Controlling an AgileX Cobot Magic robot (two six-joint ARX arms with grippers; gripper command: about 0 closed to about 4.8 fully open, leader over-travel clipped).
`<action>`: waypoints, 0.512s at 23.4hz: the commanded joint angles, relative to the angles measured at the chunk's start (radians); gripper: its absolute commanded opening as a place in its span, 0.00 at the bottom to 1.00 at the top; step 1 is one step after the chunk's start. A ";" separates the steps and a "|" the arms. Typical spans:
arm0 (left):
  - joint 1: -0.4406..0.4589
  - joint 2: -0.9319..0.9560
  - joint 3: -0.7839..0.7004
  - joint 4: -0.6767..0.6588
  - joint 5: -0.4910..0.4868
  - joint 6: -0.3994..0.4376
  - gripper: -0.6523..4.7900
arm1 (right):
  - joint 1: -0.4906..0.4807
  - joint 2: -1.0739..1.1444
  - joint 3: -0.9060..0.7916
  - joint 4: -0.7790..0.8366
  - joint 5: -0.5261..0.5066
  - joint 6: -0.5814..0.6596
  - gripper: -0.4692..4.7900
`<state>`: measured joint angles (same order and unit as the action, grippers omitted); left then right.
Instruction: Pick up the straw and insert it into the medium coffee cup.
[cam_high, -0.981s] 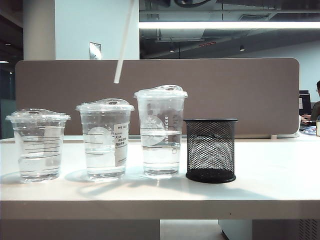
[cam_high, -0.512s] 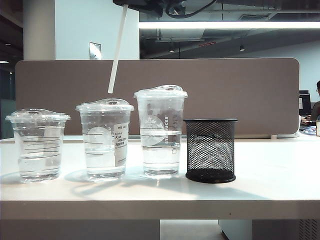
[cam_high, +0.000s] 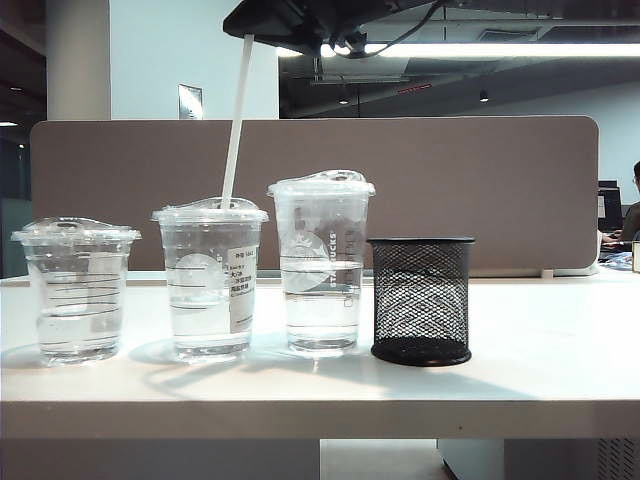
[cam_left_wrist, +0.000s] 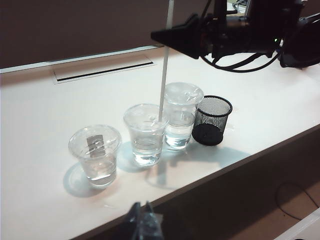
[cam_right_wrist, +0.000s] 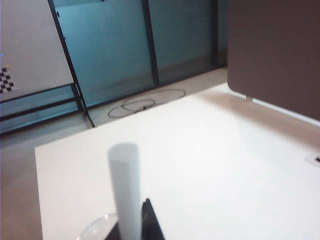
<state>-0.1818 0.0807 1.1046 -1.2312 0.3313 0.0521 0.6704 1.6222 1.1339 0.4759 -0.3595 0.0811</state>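
Right hand (cam_left_wrist: 172, 37), clamped on the straw (cam_high: 235, 125) above the medium coffee cup (cam_high: 210, 280), holds it near-upright, tip at the lid; left hand (cam_left_wrist: 142, 220), shut and empty, waits well above the bench (cam_high: 540, 340) top.

From my station the straw (cam_high: 235, 120) reads as matt white, smooth, likely plastic or paper; I cannot tell which. The medium coffee cup (cam_high: 210, 280) is clear glossy plastic with a white paper-looking label sticker, and its domed lid is the same shiny transparent plastic. The shortest cup (cam_high: 77, 290) and the tallest cup (cam_high: 321, 262) share that clear glossy finish. The pen holder (cam_high: 421, 300) is black wire mesh, matt. The counter (cam_high: 540, 350) is smooth off-white with a soft sheen. The right claw (cam_left_wrist: 172, 37) looks matt black; the left claw (cam_left_wrist: 144, 222) shows dark and blurred. The partition (cam_high: 480, 180) looks like brown matt cloth.
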 joint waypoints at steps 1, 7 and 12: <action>0.000 0.000 0.003 0.014 0.003 0.001 0.12 | 0.002 0.030 0.003 -0.012 0.002 -0.007 0.12; 0.000 0.000 0.003 0.015 0.003 0.002 0.12 | 0.018 0.104 0.003 -0.009 0.000 -0.007 0.28; 0.000 0.000 0.003 0.016 0.003 0.001 0.12 | 0.028 0.134 0.002 -0.006 0.002 -0.007 0.73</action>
<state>-0.1818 0.0807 1.1046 -1.2308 0.3313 0.0521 0.6945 1.7630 1.1328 0.4496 -0.3569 0.0776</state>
